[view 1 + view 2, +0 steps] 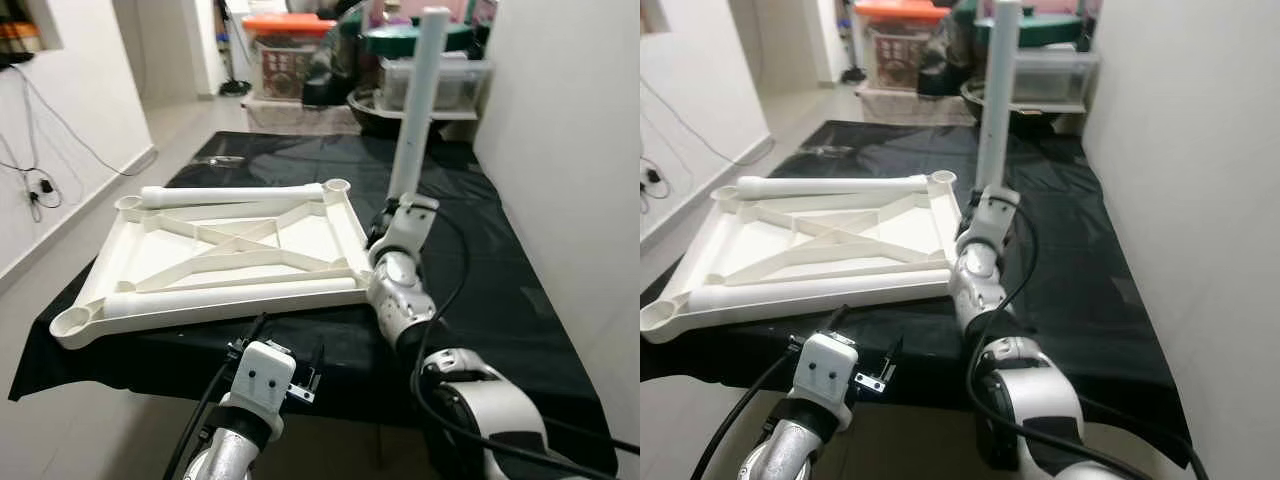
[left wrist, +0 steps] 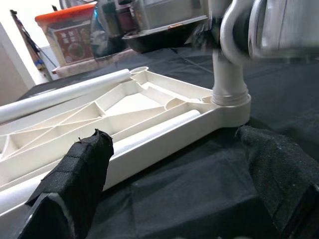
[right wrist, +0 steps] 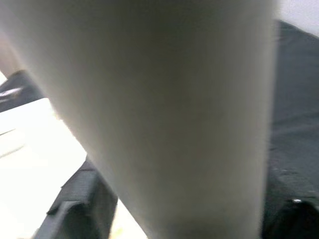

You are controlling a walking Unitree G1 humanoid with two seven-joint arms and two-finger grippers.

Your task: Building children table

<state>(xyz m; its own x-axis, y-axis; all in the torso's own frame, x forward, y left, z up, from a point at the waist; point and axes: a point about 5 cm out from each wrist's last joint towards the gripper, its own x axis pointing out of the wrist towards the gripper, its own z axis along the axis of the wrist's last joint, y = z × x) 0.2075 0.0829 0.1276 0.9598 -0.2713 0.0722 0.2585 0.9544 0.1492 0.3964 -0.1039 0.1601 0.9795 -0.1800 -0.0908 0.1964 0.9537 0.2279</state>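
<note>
A white children's tabletop lies upside down on the black-covered table. Two loose white legs rest on it, one along the far side and one along the near side. A third leg stands upright in the tabletop's near right corner socket. My right gripper is open around the low part of this leg, which looms close in the right wrist view. My left gripper hangs open at the table's front edge, pointing at the tabletop, with nothing between its fingers.
Storage boxes with an orange lid and a clear bin stand beyond the table's far end. A white wall runs close along the right. Cables hang on the left wall, above bare floor.
</note>
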